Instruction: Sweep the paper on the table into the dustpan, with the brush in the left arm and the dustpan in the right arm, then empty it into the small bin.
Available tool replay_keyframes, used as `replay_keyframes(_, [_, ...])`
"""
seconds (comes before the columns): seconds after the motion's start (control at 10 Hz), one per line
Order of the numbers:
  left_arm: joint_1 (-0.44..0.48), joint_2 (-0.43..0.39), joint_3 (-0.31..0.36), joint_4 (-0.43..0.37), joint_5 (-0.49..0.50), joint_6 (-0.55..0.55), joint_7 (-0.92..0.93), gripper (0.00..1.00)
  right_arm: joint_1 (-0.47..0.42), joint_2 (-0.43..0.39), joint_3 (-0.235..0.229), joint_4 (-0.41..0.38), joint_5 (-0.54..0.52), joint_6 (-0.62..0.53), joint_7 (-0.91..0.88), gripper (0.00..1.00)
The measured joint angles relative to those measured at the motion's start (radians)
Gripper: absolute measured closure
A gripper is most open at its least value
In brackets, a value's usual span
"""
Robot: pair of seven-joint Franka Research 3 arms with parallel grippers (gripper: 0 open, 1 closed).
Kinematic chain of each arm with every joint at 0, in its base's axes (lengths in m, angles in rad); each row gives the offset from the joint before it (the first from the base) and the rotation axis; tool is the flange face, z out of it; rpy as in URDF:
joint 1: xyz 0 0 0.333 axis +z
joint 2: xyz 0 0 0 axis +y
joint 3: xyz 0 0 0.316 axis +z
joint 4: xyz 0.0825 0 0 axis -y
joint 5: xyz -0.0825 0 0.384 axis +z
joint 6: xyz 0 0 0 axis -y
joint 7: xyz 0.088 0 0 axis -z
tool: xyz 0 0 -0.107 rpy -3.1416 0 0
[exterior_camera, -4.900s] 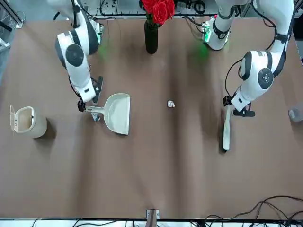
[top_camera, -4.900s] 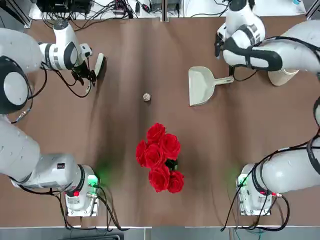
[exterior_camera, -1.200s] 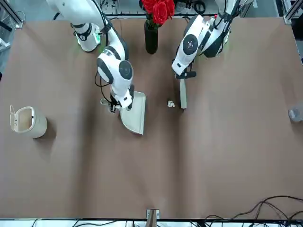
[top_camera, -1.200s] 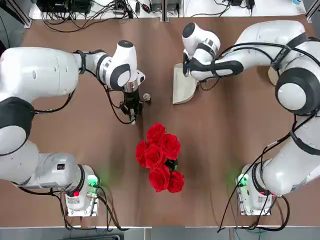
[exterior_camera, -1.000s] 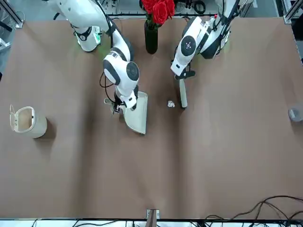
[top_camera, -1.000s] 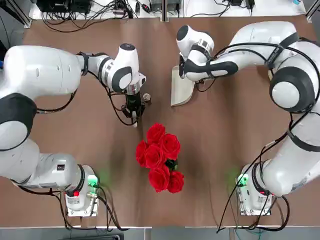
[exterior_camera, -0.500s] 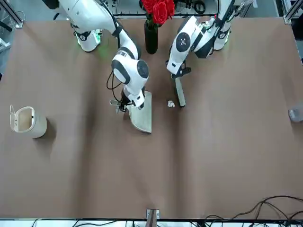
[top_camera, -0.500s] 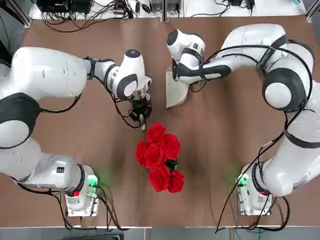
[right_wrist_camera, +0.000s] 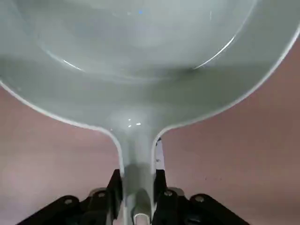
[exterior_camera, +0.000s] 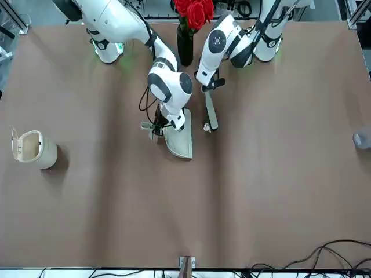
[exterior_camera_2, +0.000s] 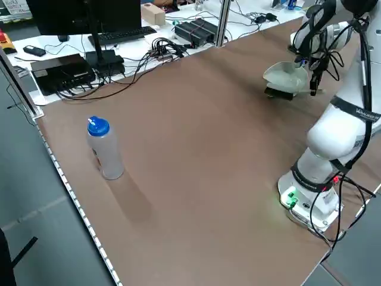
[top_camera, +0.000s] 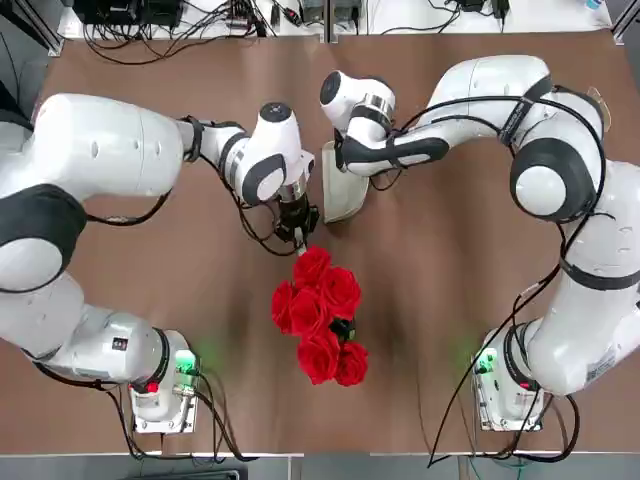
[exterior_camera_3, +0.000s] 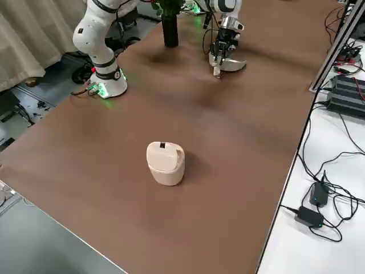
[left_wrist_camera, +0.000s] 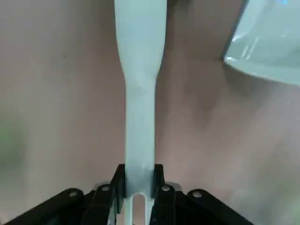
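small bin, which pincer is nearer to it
Right. The right pincer, gripping the dustpan, is left of the small bin; the left pincer, gripping the brush, is farther left.

Two arms [top_camera: 110,150], six roses [top_camera: 310,312]; one each: brush [exterior_camera: 211,110], dustpan [exterior_camera: 180,139], paper [exterior_camera: 207,127], bin [exterior_camera: 43,152], bottle [exterior_camera_2: 106,152]

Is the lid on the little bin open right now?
Yes, in the front view the small bin's flap stands up at its rim, leaving the mouth uncovered.
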Motion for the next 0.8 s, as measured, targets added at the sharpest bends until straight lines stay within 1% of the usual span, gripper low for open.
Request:
replay_keyframes(0.3, [-0.033,0.110,0.001,0.047,0.131,0.019,-0.117,0.73,0.026,0.008,0.002,0.001,-0.001,0.008,0.000,0.68])
replay_keyframes(0.4, [-0.033,0.135,0.001,0.051,0.156,0.019,-0.135,0.73,0.033,0.008,0.002,0.001,-0.001,0.009,0.000,0.68])
replay_keyframes(0.5, [-0.033,0.148,0.002,0.056,0.159,0.019,-0.139,0.73,0.035,0.008,0.002,0.002,-0.001,0.010,0.000,0.68])
replay_keyframes(0.8, [-0.034,0.152,0.003,0.093,0.159,0.024,-0.144,0.73,0.035,0.009,0.002,0.002,-0.001,0.011,0.000,0.68])
